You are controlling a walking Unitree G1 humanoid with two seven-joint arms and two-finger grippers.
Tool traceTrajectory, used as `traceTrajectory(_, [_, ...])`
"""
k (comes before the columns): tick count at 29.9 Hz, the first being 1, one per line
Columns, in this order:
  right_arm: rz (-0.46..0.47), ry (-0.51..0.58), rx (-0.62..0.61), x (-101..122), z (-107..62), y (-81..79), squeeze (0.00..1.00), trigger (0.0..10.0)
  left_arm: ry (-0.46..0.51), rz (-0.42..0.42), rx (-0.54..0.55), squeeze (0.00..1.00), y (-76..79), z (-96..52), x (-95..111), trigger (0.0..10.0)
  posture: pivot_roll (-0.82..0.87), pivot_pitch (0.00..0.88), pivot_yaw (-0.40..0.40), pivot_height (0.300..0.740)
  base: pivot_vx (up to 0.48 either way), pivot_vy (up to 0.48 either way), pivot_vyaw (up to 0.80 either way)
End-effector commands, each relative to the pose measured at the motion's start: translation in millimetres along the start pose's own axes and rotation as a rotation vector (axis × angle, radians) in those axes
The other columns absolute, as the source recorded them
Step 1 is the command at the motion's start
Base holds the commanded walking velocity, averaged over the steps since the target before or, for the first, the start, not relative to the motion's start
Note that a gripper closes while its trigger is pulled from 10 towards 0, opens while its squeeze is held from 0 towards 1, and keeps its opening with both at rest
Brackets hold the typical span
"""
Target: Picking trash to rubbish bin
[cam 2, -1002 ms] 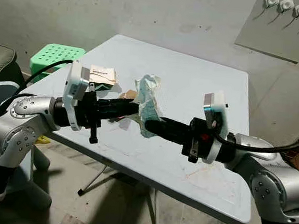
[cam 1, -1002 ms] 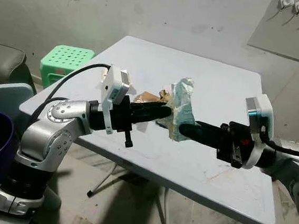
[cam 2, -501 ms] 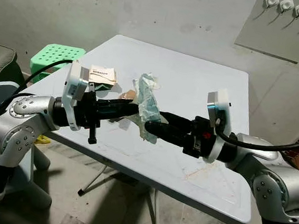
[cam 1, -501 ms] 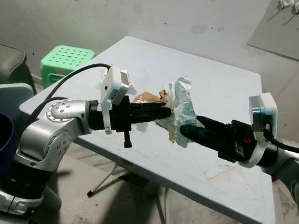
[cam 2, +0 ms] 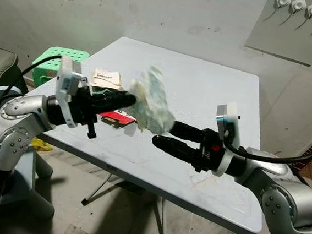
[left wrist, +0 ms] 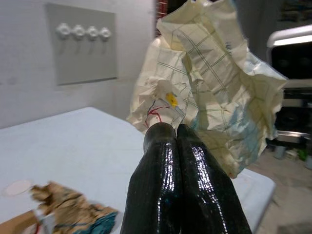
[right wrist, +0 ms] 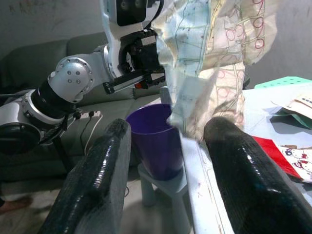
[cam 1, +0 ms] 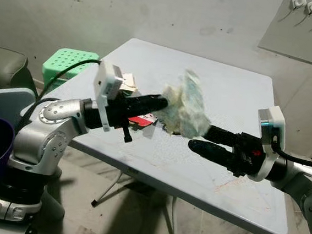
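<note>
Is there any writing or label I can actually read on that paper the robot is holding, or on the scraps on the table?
None can be read.
crumpled paper: grid lines and red scribbles, no legible words.
beige card: dark print, too small to read.
red wrapper: cartoon figure, lettering blurred.

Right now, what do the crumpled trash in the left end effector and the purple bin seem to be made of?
The crumpled trash looks like thin matte paper: sharp creases, printed grid lines. The left end effector is shut on it. The purple bin looks like smooth moulded plastic, with even colour and a slight sheen, though I cannot be sure.
</note>
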State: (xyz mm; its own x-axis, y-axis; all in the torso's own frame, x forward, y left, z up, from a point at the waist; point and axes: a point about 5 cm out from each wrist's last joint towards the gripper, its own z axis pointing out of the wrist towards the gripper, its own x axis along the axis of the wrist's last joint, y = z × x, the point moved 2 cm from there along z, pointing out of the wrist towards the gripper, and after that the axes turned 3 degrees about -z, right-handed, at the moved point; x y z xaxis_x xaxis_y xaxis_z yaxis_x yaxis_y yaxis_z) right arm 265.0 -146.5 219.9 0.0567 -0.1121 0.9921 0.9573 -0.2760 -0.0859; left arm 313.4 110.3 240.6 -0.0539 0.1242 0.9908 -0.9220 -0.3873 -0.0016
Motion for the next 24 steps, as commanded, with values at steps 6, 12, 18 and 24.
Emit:
traceTrajectory(6, [-0.040, 0.046, -0.124, 3, 0.1, 11.4, 0.00, 10.0, 0.043, -0.001, 0.087, 0.00, -4.2, -5.4, 1, 0.0, 0.02, 0.000, -0.035, 0.740, 0.000, 0.000, 0.00])
traceTrajectory(12, [-0.080, 0.141, -0.479, 0, -0.7, 45.2, 0.00, 10.0, 0.106, -0.030, 0.327, 0.00, -15.8, -7.3, -13, 10.0, 0.02, 0.000, -0.037, 0.740, 0.000, 0.000, 0.00])
traceTrajectory(18, [-0.078, 0.173, -0.681, -4, -7.6, 63.7, 0.00, 10.0, 0.120, -0.037, 0.465, 0.00, -21.6, -1.3, -23, 10.0, 0.03, 0.000, -0.035, 0.740, 0.000, 0.000, 0.00])
traceTrajectory(24, [-0.140, 0.166, -0.907, -13, -10.8, 79.9, 0.00, 10.0, 0.081, 0.015, 0.746, 0.00, -46.4, -1.8, -33, 10.0, 0.03, 0.000, -0.030, 0.740, 0.000, 0.000, 0.00])
